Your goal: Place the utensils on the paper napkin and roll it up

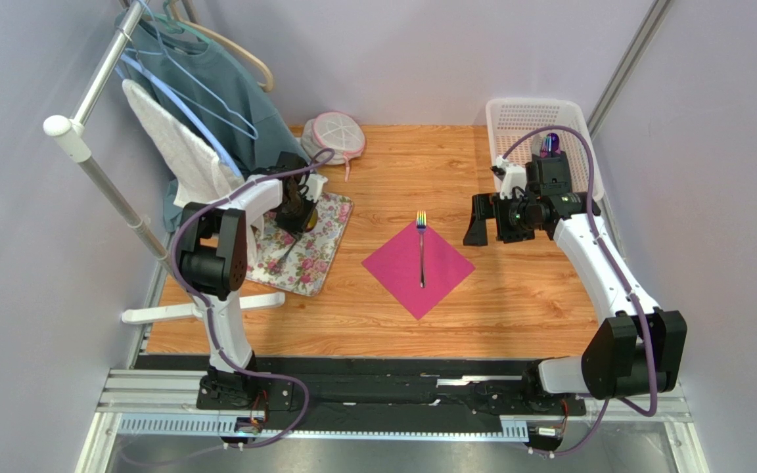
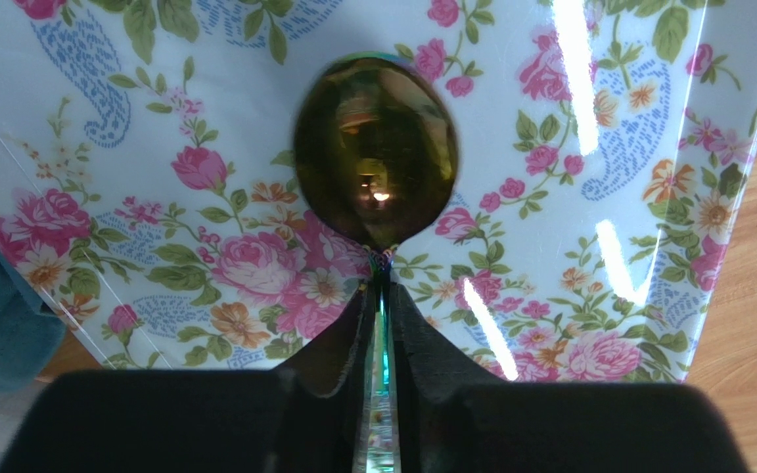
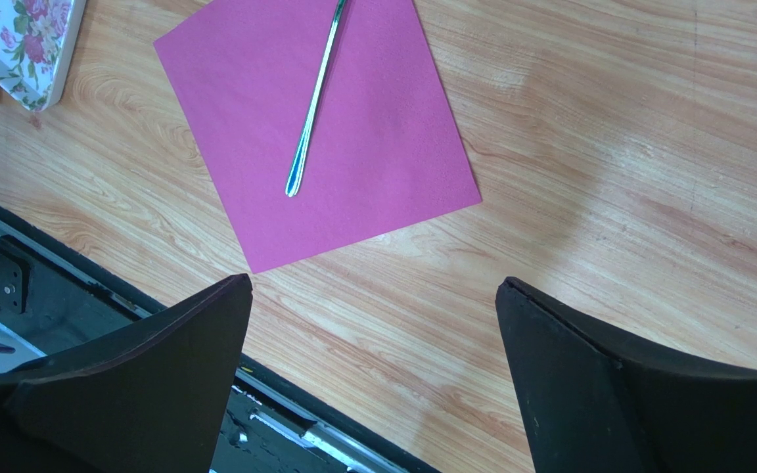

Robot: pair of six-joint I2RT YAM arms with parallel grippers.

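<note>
The magenta paper napkin (image 1: 418, 267) lies as a diamond on the wooden table, and also shows in the right wrist view (image 3: 323, 128). The silver fork (image 1: 421, 246) lies on it, tines toward the back; its handle shows in the right wrist view (image 3: 313, 103). My left gripper (image 1: 296, 209) is over the floral cloth (image 1: 299, 243), shut on the gold spoon (image 2: 375, 148); the spoon's bowl sticks out past the fingertips and the handle runs between the jaws. My right gripper (image 1: 479, 220) is open and empty, held above the table to the right of the napkin.
A white basket (image 1: 540, 138) stands at the back right behind the right arm, with a dark purple-tipped item (image 1: 549, 144) in it. A clothes rack (image 1: 106, 148) with hangers, teal garment and white towel stands at the left. A round pink-white item (image 1: 334, 136) lies at the back.
</note>
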